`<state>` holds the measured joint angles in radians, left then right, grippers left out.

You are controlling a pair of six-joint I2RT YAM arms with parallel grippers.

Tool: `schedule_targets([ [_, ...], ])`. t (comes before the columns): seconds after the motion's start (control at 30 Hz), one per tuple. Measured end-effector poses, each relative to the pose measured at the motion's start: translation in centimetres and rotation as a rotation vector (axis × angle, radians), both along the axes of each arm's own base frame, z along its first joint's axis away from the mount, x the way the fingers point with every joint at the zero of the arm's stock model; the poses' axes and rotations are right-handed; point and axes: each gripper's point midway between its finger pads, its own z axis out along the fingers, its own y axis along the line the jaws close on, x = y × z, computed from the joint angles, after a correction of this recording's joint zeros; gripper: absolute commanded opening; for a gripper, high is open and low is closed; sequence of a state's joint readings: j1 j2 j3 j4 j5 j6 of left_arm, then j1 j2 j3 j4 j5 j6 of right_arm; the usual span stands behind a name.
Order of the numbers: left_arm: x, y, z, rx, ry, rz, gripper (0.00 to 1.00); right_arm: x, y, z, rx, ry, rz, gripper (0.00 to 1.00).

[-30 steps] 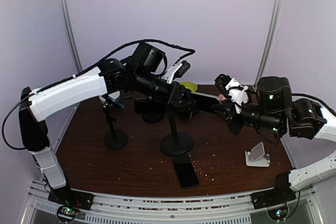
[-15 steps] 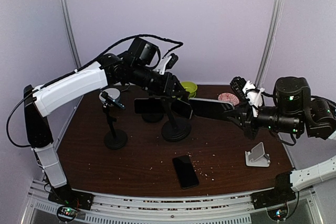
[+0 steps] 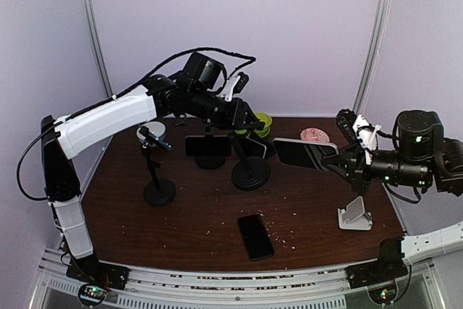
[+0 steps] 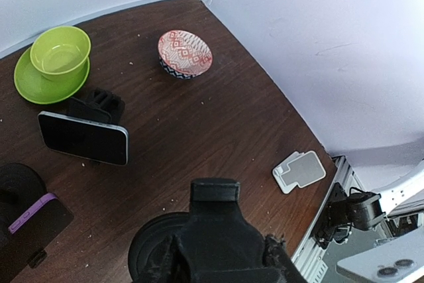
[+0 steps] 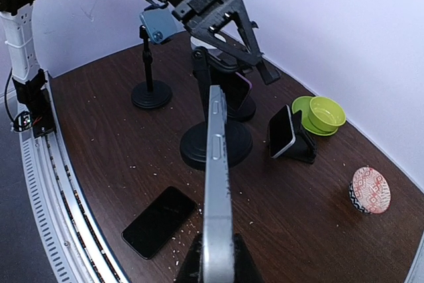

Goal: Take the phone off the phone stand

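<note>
My right gripper (image 3: pixel 347 164) is shut on a silver phone (image 3: pixel 304 153) and holds it level in the air, right of the black phone stand (image 3: pixel 251 171) and clear of it. In the right wrist view the phone (image 5: pixel 217 164) shows edge-on between my fingers (image 5: pixel 217 256). My left gripper (image 3: pixel 242 119) is shut on the top of the stand. In the left wrist view its empty clamp (image 4: pixel 215 193) sits between my fingers (image 4: pixel 222 256) above its round base (image 4: pixel 156 250). The held phone shows in that view's corner (image 4: pixel 384 263).
A black phone (image 3: pixel 255 236) lies flat near the front. A white stand (image 3: pixel 354 215) sits at right. Behind are a phone on a wedge holder (image 4: pixel 83 137), a green bowl (image 3: pixel 259 119), a patterned bowl (image 3: pixel 314 135) and a second tall stand (image 3: pixel 159 192).
My right gripper has drawn the phone rightward, out of the stand's clamp. My left gripper has moved the stand back and slightly right.
</note>
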<state>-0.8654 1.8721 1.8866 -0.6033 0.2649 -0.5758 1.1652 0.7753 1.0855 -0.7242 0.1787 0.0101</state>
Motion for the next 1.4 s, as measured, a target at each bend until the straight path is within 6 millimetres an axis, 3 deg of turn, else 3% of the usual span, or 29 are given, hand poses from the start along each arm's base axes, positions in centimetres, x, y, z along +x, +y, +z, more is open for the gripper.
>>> schedule_targets([
  [0.23,0.2,-0.2,1.5,-0.010,-0.058,-0.014,0.00,2.8,-4.4,-1.1,0.068,0.060,-0.200,0.00],
  [0.33,0.0,-0.3,1.4,0.006,-0.087,-0.037,0.00,5.9,-6.4,-2.0,0.123,0.135,-0.355,0.00],
  [0.43,-0.7,-0.5,1.2,0.034,-0.118,-0.071,0.00,8.7,-7.3,-4.2,0.174,0.238,-0.469,0.00],
  [0.6,-2.6,-0.1,1.3,0.091,-0.164,-0.139,0.00,11.9,-7.9,-9.9,0.227,0.453,-0.586,0.00],
  [0.8,-4.3,1.8,2.6,0.116,-0.216,-0.161,0.00,15.4,-8.7,-15.4,0.323,0.749,-0.677,0.00],
  [1.0,-4.6,2.5,2.3,0.147,-0.237,-0.175,0.00,16.6,-8.5,-21.6,0.341,1.028,-0.708,0.00],
  [1.13,-4.9,2.8,1.6,0.178,-0.231,-0.190,0.00,17.5,-7.8,-22.7,0.386,1.139,-0.674,0.00],
  [1.4,-5.4,3.3,0.5,0.224,-0.217,-0.210,0.00,19.5,-8.4,-24.1,0.447,1.236,-0.624,0.17],
])
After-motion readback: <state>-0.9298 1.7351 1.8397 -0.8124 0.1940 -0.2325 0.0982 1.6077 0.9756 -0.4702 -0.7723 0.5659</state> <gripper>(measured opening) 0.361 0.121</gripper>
